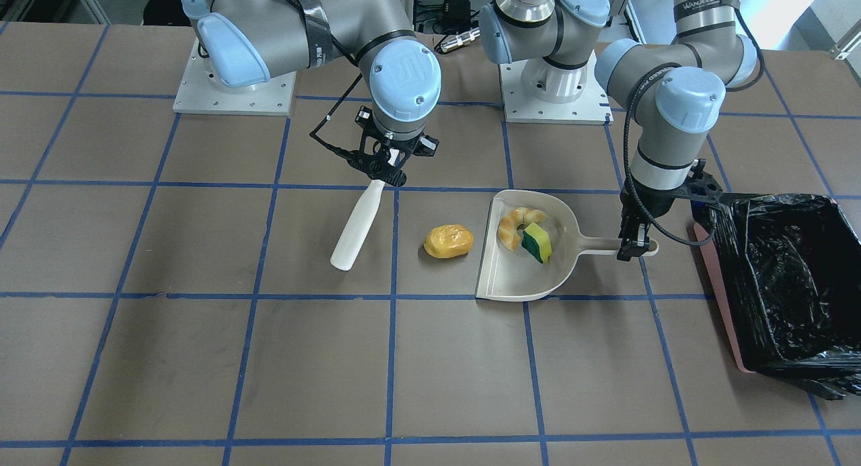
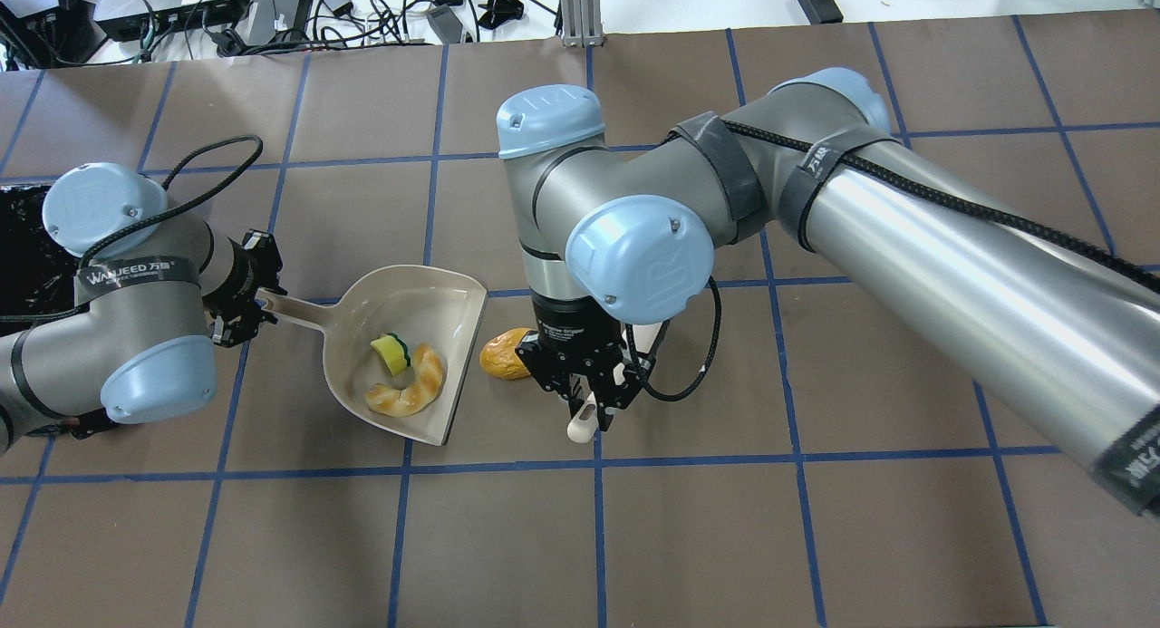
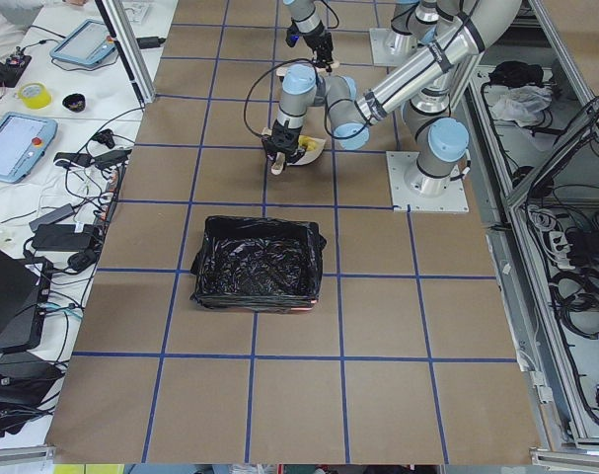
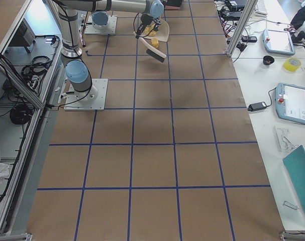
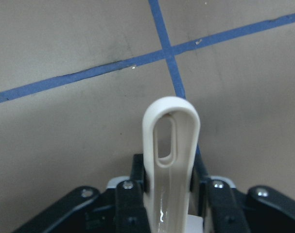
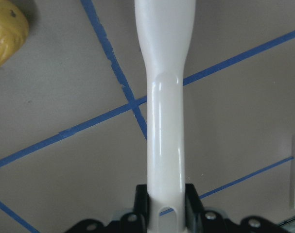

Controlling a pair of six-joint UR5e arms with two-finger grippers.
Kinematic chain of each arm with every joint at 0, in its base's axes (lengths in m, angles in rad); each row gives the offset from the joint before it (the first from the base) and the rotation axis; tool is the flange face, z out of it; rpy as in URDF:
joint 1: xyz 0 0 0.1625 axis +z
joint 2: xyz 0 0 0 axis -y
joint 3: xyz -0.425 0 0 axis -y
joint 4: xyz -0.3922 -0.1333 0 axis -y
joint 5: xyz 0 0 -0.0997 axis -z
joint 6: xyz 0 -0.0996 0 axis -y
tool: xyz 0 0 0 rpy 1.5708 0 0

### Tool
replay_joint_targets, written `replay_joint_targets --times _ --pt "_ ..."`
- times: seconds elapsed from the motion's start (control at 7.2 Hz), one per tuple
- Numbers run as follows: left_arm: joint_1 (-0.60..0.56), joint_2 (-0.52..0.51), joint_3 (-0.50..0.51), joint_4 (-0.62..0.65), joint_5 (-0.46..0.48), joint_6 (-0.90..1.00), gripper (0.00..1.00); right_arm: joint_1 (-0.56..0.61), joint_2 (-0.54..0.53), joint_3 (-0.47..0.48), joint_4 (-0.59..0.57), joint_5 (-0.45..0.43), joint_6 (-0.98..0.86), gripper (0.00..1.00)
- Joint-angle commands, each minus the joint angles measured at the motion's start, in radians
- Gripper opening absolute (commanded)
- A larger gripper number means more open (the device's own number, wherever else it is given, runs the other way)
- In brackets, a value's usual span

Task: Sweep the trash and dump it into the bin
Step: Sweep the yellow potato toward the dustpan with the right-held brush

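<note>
The beige dustpan (image 1: pixel 511 281) lies on the table with the croissant-like bread piece (image 1: pixel 516 225) and the yellow-green sponge wedge (image 1: pixel 538 243) inside it. The golden-brown potato-like lump (image 1: pixel 448 241) lies on the table just outside the pan's open mouth. My left gripper (image 1: pixel 635 247) is shut on the dustpan handle (image 5: pixel 170 141). My right gripper (image 1: pixel 385 173) is shut on a white sweeping tool (image 1: pixel 355 227), which slants down to the table beside the lump. The bin (image 1: pixel 780 284), lined with black plastic, stands beyond the dustpan handle.
The table is brown with a grid of blue tape lines (image 1: pixel 390 358). The two arm bases (image 1: pixel 235 96) stand at the robot's edge. Cables and devices (image 2: pixel 272 3) lie beyond the far edge. The bin also shows in the exterior left view (image 3: pixel 258 262).
</note>
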State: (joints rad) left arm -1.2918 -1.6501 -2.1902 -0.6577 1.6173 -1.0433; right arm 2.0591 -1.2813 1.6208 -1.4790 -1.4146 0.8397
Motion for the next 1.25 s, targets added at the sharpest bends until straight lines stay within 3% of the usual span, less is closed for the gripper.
replay_joint_targets --times 0.0,0.42,0.69,0.97,1.11 --pt "-0.004 -0.023 0.004 0.007 -0.002 -0.061 0.00 0.021 0.039 0.005 -0.064 0.000 0.001 0.00" --pt "-0.006 -0.027 0.004 0.007 -0.002 -0.067 0.00 0.052 0.126 0.013 -0.359 0.045 -0.037 0.00" --pt "-0.006 -0.027 0.006 0.007 -0.002 -0.066 0.00 0.108 0.143 0.005 -0.543 0.095 -0.179 0.00" --pt "-0.006 -0.027 0.006 0.007 -0.004 -0.063 0.00 0.131 0.142 -0.001 -0.660 0.095 -0.258 0.00" --pt "-0.006 -0.028 0.006 0.007 -0.004 -0.061 0.00 0.131 0.139 -0.001 -0.653 0.088 -0.298 0.00"
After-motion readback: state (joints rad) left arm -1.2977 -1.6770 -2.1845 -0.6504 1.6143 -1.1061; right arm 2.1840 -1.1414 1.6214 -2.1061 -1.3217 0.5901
